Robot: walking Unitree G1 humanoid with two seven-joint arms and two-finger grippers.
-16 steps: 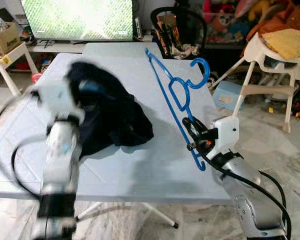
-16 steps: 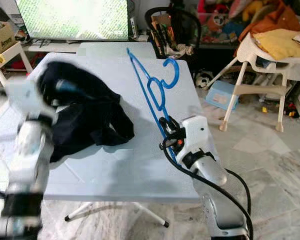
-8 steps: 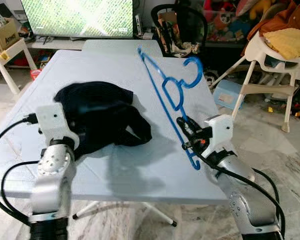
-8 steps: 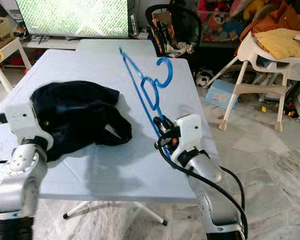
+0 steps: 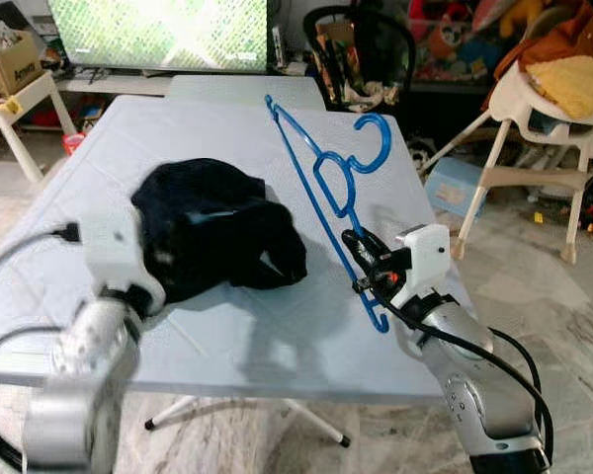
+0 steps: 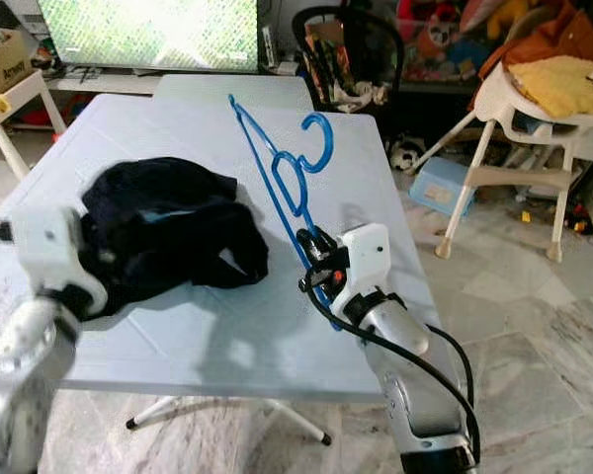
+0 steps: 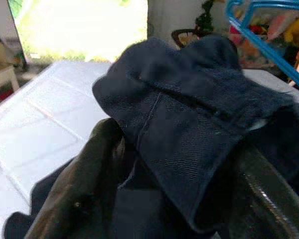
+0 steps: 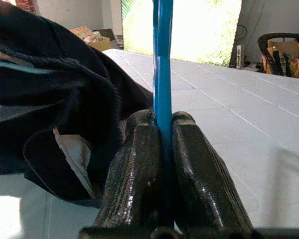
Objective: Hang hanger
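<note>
Right gripper point(image 5: 361, 265) pinches the blue hanger point(image 5: 328, 183), long axis toward 11 o'clock; dark garment point(image 5: 217, 227) lies at 9 o'clock, between left gripper's open fingers on the counter point(image 5: 277, 336).

Blue hanger point(image 5: 326, 193): smooth glossy plastic, thin rod, pinched between right gripper point(image 8: 162, 149) fingers point(image 8: 134, 169), which are black, semi-gloss, faintly ridged. Dark navy garment point(image 5: 217, 227) beside it: soft matt cloth, fine mesh weave, stitched seam visible, draped over left gripper point(image 7: 154, 199). Table point(image 5: 277, 326) below: pale matt plastic, shallow grid grooves. Arm shells silver metal, white plastic wrist housings.
</note>
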